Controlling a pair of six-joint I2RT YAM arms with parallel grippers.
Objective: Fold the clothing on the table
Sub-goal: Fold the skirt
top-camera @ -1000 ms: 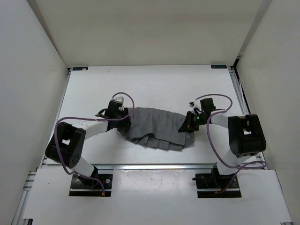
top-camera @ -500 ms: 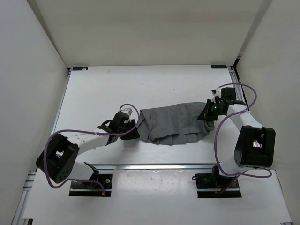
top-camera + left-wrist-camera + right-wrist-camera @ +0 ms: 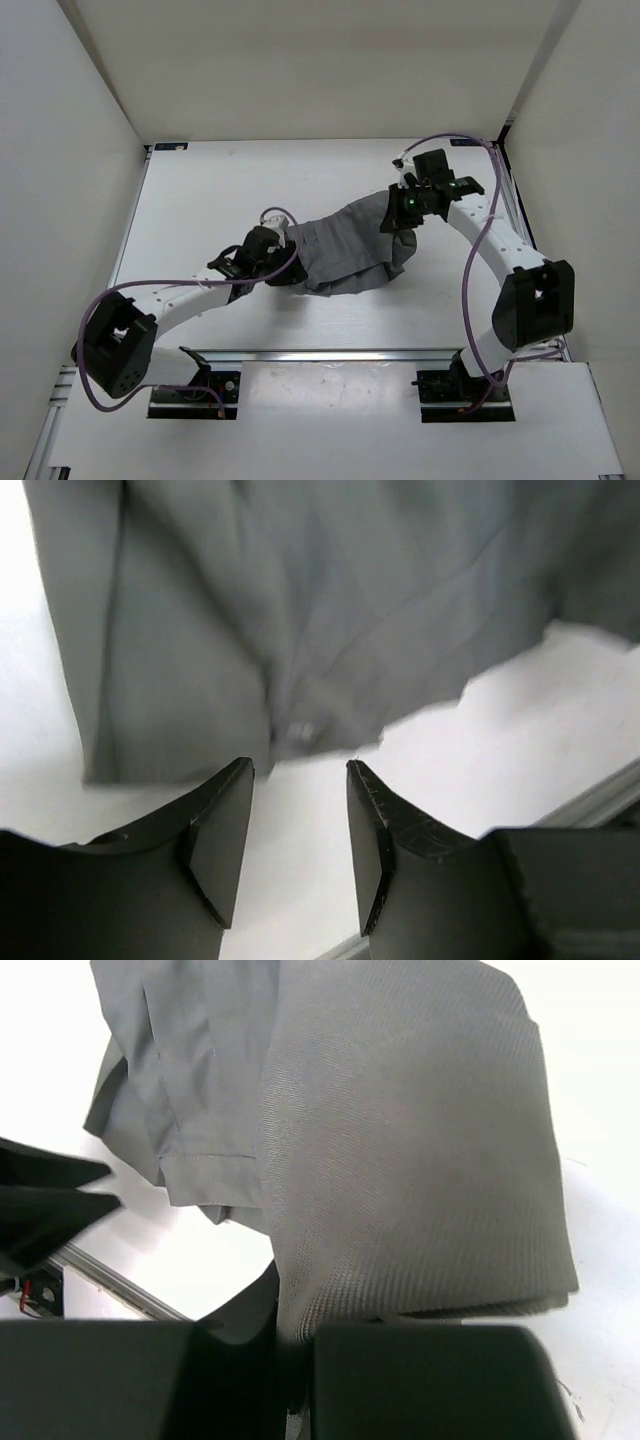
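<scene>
The dark grey pleated clothing [image 3: 350, 250] lies bunched on the white table [image 3: 220, 190], its right end lifted toward the back. My right gripper [image 3: 392, 215] is shut on that end. In the right wrist view the fabric [image 3: 400, 1140] runs down into the closed jaws of the right gripper [image 3: 292, 1345]. My left gripper [image 3: 288, 250] is at the clothing's left edge. In the left wrist view it [image 3: 298, 768] stands open just short of the hem [image 3: 300, 610], with only bare table [image 3: 480, 750] between its fingers.
A metal rail [image 3: 350, 355] runs along the near table edge, and another runs down the right side [image 3: 505, 200]. Black marks sit at the back corners [image 3: 170, 146] [image 3: 466, 142]. White walls enclose the table. Purple cables loop off both arms.
The right gripper has swung out to the right, then back and left, carrying the clothing's right end, so the garment is more bunched. The left gripper has shifted right to the left edge.
</scene>
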